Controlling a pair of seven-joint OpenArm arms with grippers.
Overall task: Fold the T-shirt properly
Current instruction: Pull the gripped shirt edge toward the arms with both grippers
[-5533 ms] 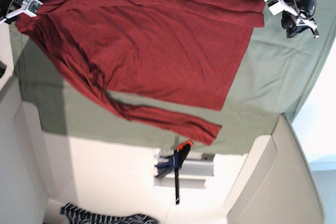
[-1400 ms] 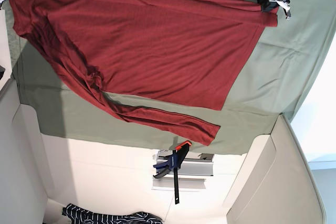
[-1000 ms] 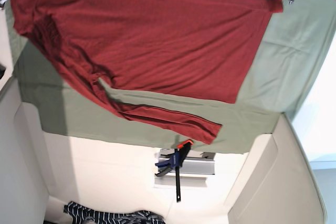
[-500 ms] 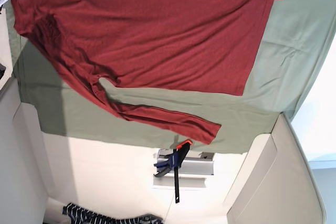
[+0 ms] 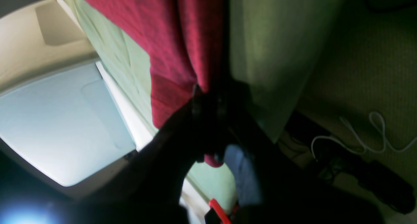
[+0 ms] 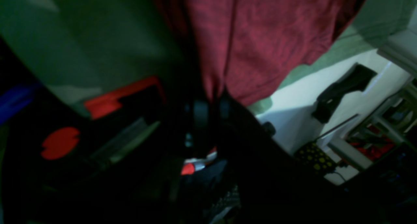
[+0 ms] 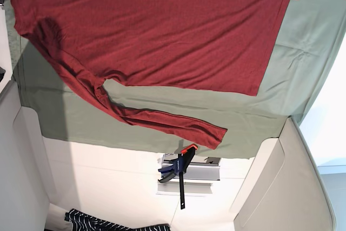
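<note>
R claw (image 6: 212,103): jaws pressed together on a pinch of the dark red long-sleeved knit shirt (image 7: 157,31), at its shoulder end. In the wrist view the cloth bunches into the tips, then fans out wide ahead of them. Base view shows only a bit of white housing at the top corner, so most of the arm pose is out of frame. It sits up at the table's far edge, w/ the wrist aimed along the cloth.

Btwn the two claws: shirt body lies in one layer, save for the folded far strip, over the sage-green fabric table cover (image 7: 303,52). It's fairly flat, w/ some wrinkles near the armpit. One long red sleeve (image 7: 167,123) trails off well away from both claws toward the near edge, slantwise, not tucked in. Other sleeve is cut off by the frame, can't tell. Farther out still, off the cover: a dark striped garment (image 7: 108,223) and a black bar clamp w/ orange tip (image 7: 181,171), neither touching the shirt.

Progress, my read: early. Shirt is laid out & held stretched by two points on its far edge, and its far side is already folded over in a long strip. Left to do: sleeves in, other side over, body halved.

L claw (image 5: 208,97): clamped tight on the hem corner. Red cloth gathers into the tips, w/ green cover just beside it. This arm is also at the far edge, well apart from the R claw, w/ the shirt's full length btwn them.
</note>
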